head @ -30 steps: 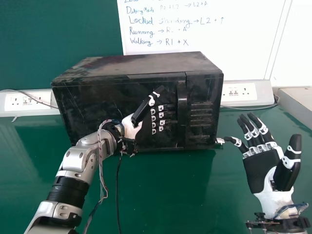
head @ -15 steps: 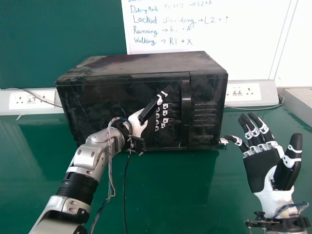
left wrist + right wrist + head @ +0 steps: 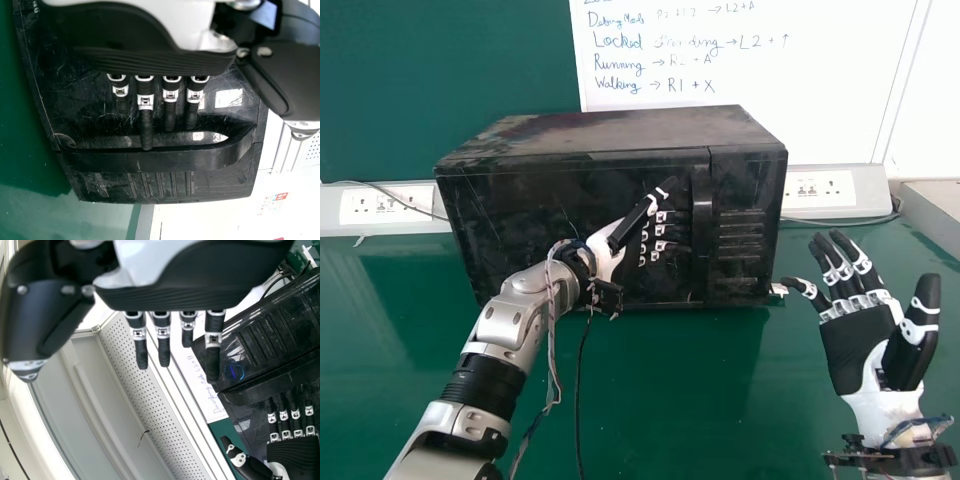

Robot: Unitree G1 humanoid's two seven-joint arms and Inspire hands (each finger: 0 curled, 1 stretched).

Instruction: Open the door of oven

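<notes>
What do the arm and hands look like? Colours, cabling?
Left arm: silver-grey shells, black ribbed band; pale cable and black cable by the wrist. Left hand and right hand: white shells, black palms, black fingers with white bands.

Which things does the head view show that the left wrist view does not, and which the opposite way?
Head view: the right hand, open; the wall sockets; the handwriting on the whiteboard; the top of the oven.

Left wrist view: the small red label, the dotted panel, and the gap behind the oven's handle.

Both: the left hand with straight fingers near the handle, the closed oven door, the green table.
</notes>
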